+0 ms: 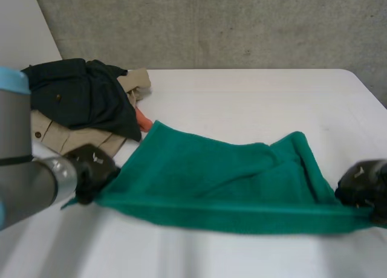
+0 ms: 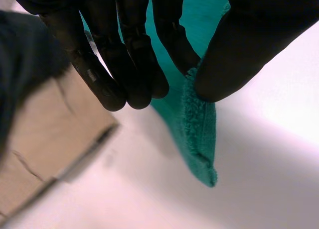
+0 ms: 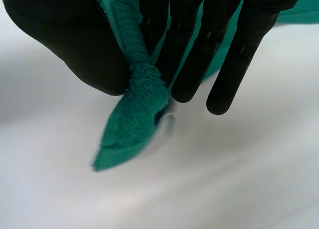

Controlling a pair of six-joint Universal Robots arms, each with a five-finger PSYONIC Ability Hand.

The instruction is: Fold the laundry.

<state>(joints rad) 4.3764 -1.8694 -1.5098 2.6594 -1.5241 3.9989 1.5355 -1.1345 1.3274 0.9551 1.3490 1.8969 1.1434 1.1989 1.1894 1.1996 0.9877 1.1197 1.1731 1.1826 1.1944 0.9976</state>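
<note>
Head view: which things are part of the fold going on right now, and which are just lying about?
In use: green towel, left hand and right hand each pinching a near corner.
Lying about: dark garment, beige garment, heaped beside the towel.

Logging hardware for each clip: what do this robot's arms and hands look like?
The left arm is a thick grey cylinder with a paler ring at the wrist and a light-blue cap on its joint. The left hand and right hand are both black and machine-built. Close up, the fingers are slim, segmented and round-tipped, beside a much broader thumb.
</note>
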